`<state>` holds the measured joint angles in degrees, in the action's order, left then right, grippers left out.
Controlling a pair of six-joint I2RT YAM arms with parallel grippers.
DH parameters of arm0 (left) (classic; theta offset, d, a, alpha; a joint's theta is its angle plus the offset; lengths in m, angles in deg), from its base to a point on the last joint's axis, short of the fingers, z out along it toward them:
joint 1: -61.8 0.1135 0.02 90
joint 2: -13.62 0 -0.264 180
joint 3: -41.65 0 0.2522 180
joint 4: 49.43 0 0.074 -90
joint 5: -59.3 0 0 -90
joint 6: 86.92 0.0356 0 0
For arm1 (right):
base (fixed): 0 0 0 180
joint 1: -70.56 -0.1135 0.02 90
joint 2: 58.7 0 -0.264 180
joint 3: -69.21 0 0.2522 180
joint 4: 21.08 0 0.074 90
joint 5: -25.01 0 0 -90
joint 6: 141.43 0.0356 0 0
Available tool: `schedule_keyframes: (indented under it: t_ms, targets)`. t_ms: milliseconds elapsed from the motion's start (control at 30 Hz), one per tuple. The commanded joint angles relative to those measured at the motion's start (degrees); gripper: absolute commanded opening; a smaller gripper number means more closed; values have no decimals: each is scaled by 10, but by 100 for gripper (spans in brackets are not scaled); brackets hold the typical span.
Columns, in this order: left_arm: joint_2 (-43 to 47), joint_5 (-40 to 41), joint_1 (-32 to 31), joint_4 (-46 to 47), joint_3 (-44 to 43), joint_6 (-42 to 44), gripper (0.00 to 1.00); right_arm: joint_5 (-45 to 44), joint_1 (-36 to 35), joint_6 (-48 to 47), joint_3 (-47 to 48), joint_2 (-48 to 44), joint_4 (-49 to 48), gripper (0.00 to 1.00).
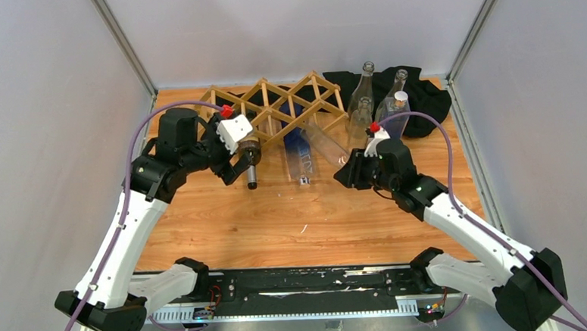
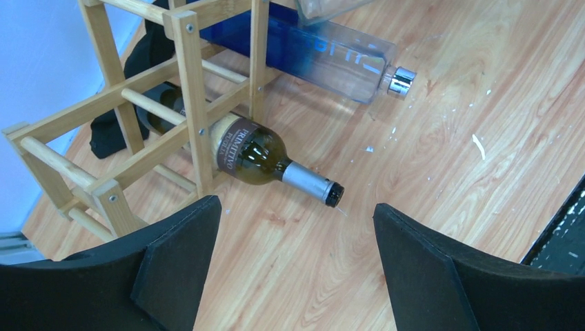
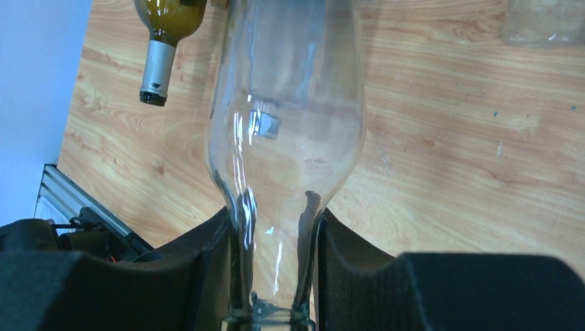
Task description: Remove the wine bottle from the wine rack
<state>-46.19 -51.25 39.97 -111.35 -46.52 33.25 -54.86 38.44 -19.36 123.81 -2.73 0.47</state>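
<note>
**Two bottles at the rack, one in a grip**

The wooden table [image 1: 278, 219] fills the middle of the top view. Across its upper centre stands the wine rack [image 1: 287, 105], pale natural wood, thin slats crossing into diamond-shaped openings; the left wrist view shows it in the upper left, with round dowels joining the slats [image 2: 193, 96]. A black cloth [image 1: 423, 98] lies at the upper right, with clear standing bottles [image 1: 362, 93] on and beside it.

A blue bottle [image 1: 298, 154] lies on the table with its base under the rack. To its left lies a green wine bottle [image 2: 259, 155] with a brown label and grey foil neck, its body inside the rack's lowest opening and its neck pointing out over the table. A clear bottle [image 3: 286, 124] is held up at a slant to the right of the blue one, running out from the rack's lower right edge.

The right gripper [image 3: 276, 276] is clamped on the clear bottle's neck. The left gripper [image 2: 296, 210] hangs above the green bottle's neck, jaws wide apart, touching nothing.
</note>
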Motion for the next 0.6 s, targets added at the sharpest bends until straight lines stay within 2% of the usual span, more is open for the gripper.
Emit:
schedule_keyframes:
  t_ms: [0,267,567]
  targets:
    - [10,-6,3,-1,18,47,86,36,-3,5,-9,-45,-1,0]
    - [6,-12,2,-1,39,100,93,56,-3,-5,1,-83,27,0]
    - [1,-39,-10,-1,55,146,98,129,-3,3,36,-87,-12,0]
